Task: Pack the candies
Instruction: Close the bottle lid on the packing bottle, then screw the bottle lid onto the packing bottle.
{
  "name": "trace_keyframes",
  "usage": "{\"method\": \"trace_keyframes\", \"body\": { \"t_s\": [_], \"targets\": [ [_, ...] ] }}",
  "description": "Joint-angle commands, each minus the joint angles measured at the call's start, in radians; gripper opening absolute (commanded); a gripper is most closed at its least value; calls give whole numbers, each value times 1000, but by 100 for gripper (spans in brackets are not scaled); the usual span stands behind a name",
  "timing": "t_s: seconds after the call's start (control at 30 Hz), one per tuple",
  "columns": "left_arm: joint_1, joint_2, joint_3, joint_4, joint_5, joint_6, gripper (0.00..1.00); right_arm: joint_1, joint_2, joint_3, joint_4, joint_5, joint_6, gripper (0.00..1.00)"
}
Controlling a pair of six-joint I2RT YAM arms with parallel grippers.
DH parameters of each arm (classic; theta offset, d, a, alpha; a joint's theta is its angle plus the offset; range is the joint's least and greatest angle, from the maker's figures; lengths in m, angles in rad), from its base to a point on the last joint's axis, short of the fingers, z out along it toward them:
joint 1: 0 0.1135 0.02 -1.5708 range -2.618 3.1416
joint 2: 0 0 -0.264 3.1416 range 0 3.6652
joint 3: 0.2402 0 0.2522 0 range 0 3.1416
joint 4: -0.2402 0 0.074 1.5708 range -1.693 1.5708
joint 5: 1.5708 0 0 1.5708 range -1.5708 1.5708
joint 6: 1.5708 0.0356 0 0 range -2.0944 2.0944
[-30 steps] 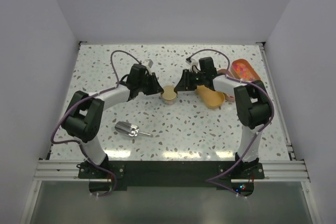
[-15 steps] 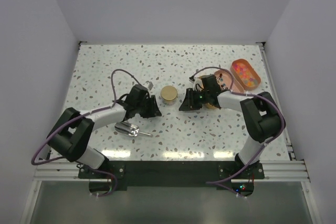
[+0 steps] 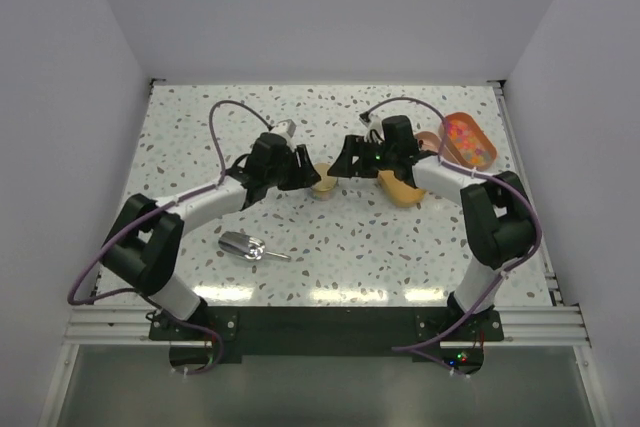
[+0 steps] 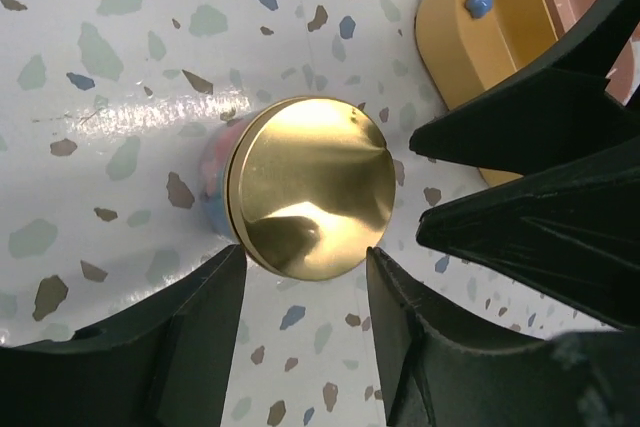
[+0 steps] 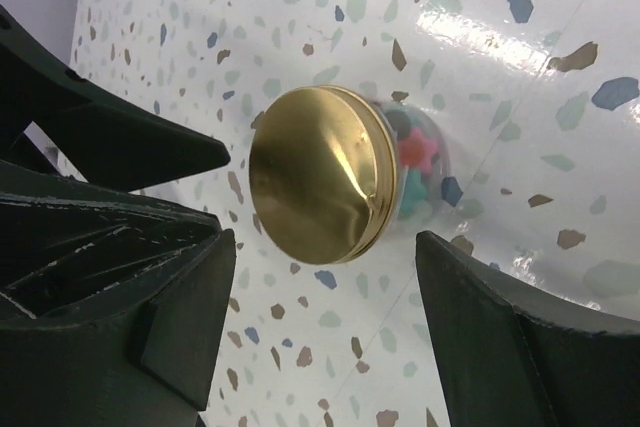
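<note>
A small clear jar with a gold lid point(image 3: 323, 182) stands mid-table between my two grippers. Through its wall I see candies point(image 5: 415, 172) in red, teal and blue. More candies point(image 3: 460, 131) lie in the orange tray point(image 3: 480, 152) at the far right. My left gripper point(image 3: 305, 169) stands open just left of the jar. In the left wrist view its fingertips point(image 4: 306, 247) end at the lid's point(image 4: 312, 187) near edge without pinching it. My right gripper point(image 3: 345, 162) is open on the jar's other side, its jaws point(image 5: 326, 237) wider than the lid point(image 5: 315, 172).
A yellow oval dish point(image 3: 402, 188) lies right of the jar with one blue candy point(image 4: 479, 0) in it. A pink dish point(image 3: 428, 139) sits beside the orange tray. A metal scoop point(image 3: 248, 246) lies near the left arm.
Half a second ago both grippers were drawn back toward me, away from the jar. Both are now back at the jar, with wider jaws. The jar has not moved.
</note>
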Motion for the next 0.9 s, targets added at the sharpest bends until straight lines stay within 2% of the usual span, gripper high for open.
{"method": "trace_keyframes", "body": {
  "t_s": [0.0, 0.03, 0.13, 0.33, 0.53, 0.63, 0.67, 0.7, 0.77, 0.87],
  "targets": [
    [8, 61, 71, 32, -7, 42, 55, 7, 39, 38, 30, 20, 10, 74],
    [6, 69, 72, 32, -9, 40, 50, 8, 57, 36, 30, 17, 7, 73],
    [8, 95, 51, 34, -9, 30, 44, 7, 80, 6, 50, 11, 11, 70],
    [6, 135, -4, 26, -27, 0, 38, 5, 111, -53, 56, 46, -9, 59],
    [6, 104, -5, -9, -56, 8, 40, 5, 51, -51, 15, 48, -30, 57],
    [5, 63, 26, -67, -96, 39, 50, 5, -24, -39, -37, 60, -55, 59],
    [5, 43, 35, -80, -99, 60, 54, 5, -45, -36, -53, 84, -69, 62],
    [3, 34, 58, -100, -137, 74, 64, 7, -91, -36, -92, 98, -76, 64],
    [3, 18, 106, -139, -145, 123, 71, 5, -136, -36, -138, 162, -107, 67],
    [-11, 35, 201, -227, -168, 190, 90, 5, -223, -59, -215, 229, -130, 74]
  ]
}}
